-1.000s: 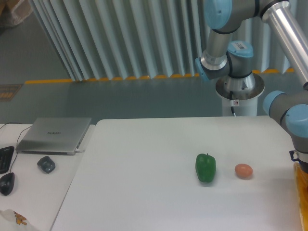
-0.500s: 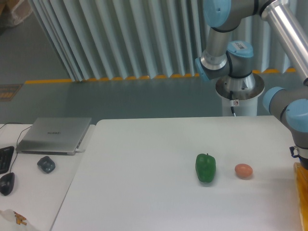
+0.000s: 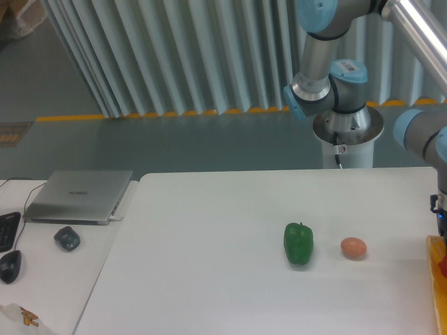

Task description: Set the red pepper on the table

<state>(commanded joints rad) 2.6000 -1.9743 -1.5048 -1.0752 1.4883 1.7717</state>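
- Fixed camera, arm (image 3: 419, 42) entering from the upper right: silver link slanting down toward the right edge, grey-and-blue elbow joint (image 3: 422, 132) bent above the counter's (image 3: 209, 279) right side, last links dropping straight down along the frame border.
- Of the tool (image 3: 440, 222), only a dark sliver visible at the right edge, the rest cut off; spread or pressed together cannot be told.
- Just under it, a small bright-red sliver (image 3: 443, 264) at the very edge, likely the red pepper, mostly out of frame; above a yellow-orange strip (image 3: 436, 289) on the counter's right border. Whether touching it or lifted, cannot tell.
- On the open counter: green pepper (image 3: 298, 243) upright, orange-pink egg-shaped thing (image 3: 353, 247) near it on the right, the two apart.
- Far left: closed laptop (image 3: 80, 195) and dark mouse (image 3: 67, 238).
- Against the frame half a second back: elbow joint higher and further right, red sliver newly showing at the edge; green pepper and egg-shaped thing unmoved.
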